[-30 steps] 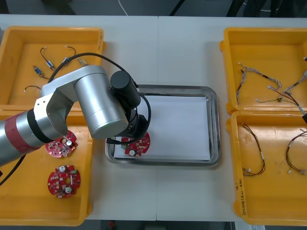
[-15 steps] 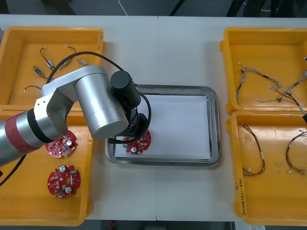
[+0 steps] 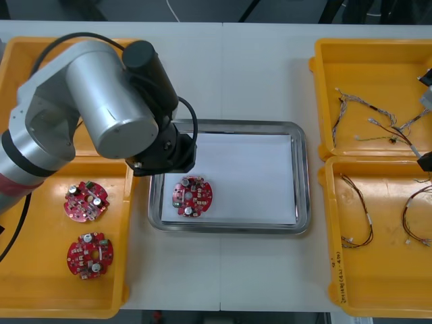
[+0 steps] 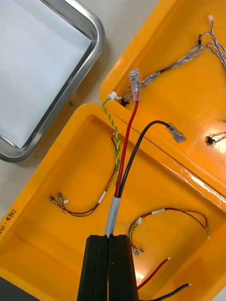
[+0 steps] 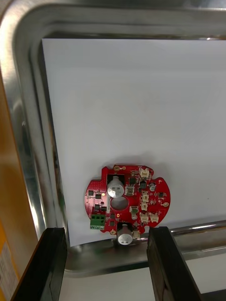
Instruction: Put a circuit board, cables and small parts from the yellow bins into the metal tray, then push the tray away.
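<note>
1. The left gripper [image 5: 104, 237] hangs with its fingers spread wide over the near left corner of the metal tray [image 3: 303, 182].
2. A round red circuit board [image 3: 192, 196] lies flat on the tray's white inside (just beside that corner).
3. The right gripper [image 4: 109, 242] is clamped on a cable bundle [image 4: 123, 169] of red, black and yellow-green wires, above the right-hand yellow bins [image 4: 47, 235].

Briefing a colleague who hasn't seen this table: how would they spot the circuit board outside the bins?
Find the metal tray at mid-table, between the yellow bins. In its near left corner, on white, lies a round red circuit board, by the open left gripper. The other two boards sit in a left bin.
</note>
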Robot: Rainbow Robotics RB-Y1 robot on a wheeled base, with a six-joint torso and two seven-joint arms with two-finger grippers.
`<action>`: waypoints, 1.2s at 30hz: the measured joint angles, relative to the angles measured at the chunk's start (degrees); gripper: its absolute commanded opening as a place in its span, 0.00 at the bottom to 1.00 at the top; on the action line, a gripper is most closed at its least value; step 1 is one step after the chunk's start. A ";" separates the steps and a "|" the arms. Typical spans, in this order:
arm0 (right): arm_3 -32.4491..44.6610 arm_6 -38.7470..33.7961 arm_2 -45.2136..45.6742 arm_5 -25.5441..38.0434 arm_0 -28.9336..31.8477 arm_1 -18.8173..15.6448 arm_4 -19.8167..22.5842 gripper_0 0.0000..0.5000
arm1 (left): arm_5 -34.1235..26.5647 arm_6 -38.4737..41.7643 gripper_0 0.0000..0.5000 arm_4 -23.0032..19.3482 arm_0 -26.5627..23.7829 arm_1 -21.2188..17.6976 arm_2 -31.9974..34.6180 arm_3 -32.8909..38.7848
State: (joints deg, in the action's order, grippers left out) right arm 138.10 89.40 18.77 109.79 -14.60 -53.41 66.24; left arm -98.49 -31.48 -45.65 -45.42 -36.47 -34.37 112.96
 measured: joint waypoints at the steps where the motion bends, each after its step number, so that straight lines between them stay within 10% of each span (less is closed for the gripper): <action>1: -0.01 0.00 -0.77 0.00 -0.74 -0.19 0.15 0.00 | -1.07 0.00 1.00 -0.62 0.00 0.00 1.52 0.48; 17: -0.58 -0.01 -18.16 0.02 -18.90 -0.57 6.18 0.00 | -11.05 0.02 1.00 -3.98 -0.04 -0.06 20.11 1.89; 36: -9.20 0.02 -42.22 0.03 -27.00 12.88 -10.20 0.00 | -11.11 0.52 1.00 1.79 -0.26 -2.91 28.79 -10.09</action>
State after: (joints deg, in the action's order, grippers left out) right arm 128.90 89.43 -23.45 109.82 -41.60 -40.53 56.05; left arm -109.60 -30.96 -43.86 -45.68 -39.37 -5.58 102.87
